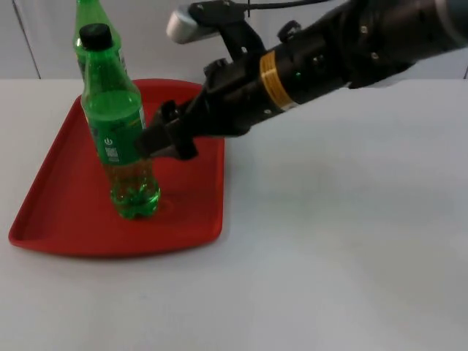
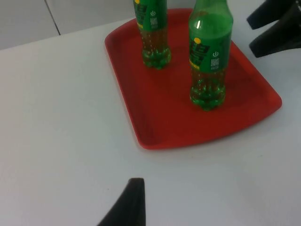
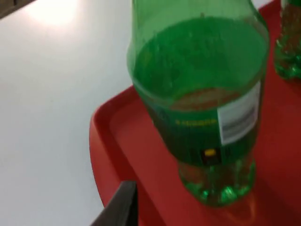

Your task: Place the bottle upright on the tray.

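A green bottle [image 1: 117, 124] with a black cap stands upright on the red tray [image 1: 58, 197], near its front edge. It also appears in the left wrist view [image 2: 209, 52] and close up in the right wrist view [image 3: 202, 94]. My right gripper [image 1: 162, 139] reaches in from the upper right and sits just beside the bottle's label. It is open, and in the left wrist view [image 2: 273, 28] a small gap separates it from the bottle. My left gripper [image 2: 134, 202] waits over the white table, short of the tray [image 2: 155, 108].
A second green bottle [image 1: 89, 14] stands upright at the tray's back, behind the first, and is also seen from the left wrist [image 2: 153, 28]. White table stretches to the right of and in front of the tray. The grey wall lies behind.
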